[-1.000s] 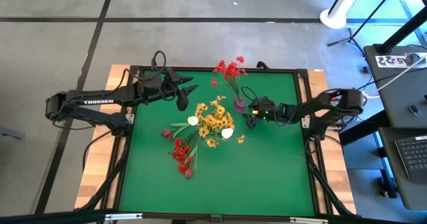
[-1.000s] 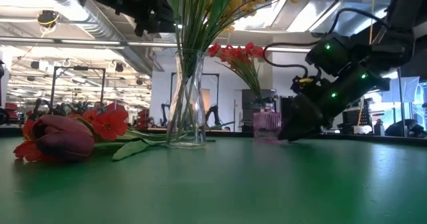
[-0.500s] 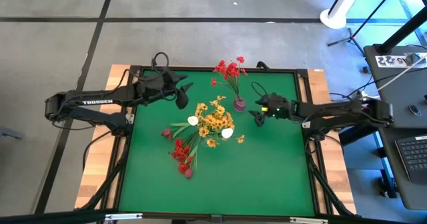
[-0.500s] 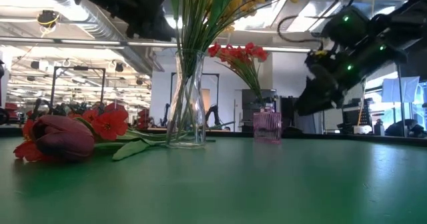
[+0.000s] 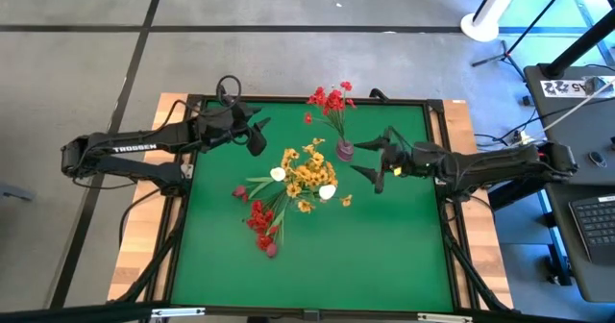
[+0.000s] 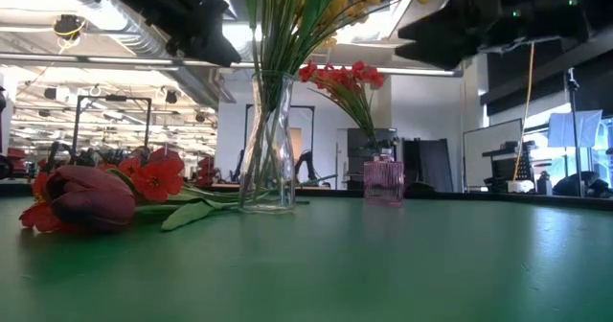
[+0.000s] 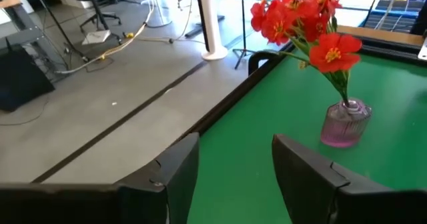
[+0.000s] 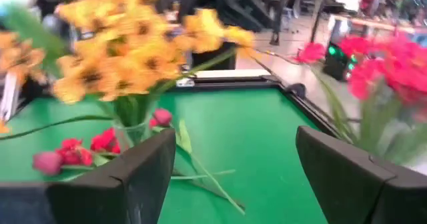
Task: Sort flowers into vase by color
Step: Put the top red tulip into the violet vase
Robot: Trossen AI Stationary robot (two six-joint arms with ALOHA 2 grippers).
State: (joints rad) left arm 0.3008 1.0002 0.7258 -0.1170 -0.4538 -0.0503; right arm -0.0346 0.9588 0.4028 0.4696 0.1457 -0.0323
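right gripper (image 5: pixel 370 166) has risen, spread wide, empty; left gripper (image 5: pixel 259 136) parted, empty; two vases (image 5: pixel 345 151).

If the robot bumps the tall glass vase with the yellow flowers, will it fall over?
Probably it could. The tall vase is narrow, and its yellow flowers spread wide above it, so it looks top-heavy. It is clear glass, so likely breakable and a bit slippery.

The right gripper (image 5: pixel 377 166) is rising from the green table (image 5: pixel 384 256) just beside the small pink vase (image 5: pixel 345 151) of red flowers (image 5: pixel 332 101), its arm stretching out flat; the left gripper (image 5: pixel 258 135) is drawing back slightly from that vase
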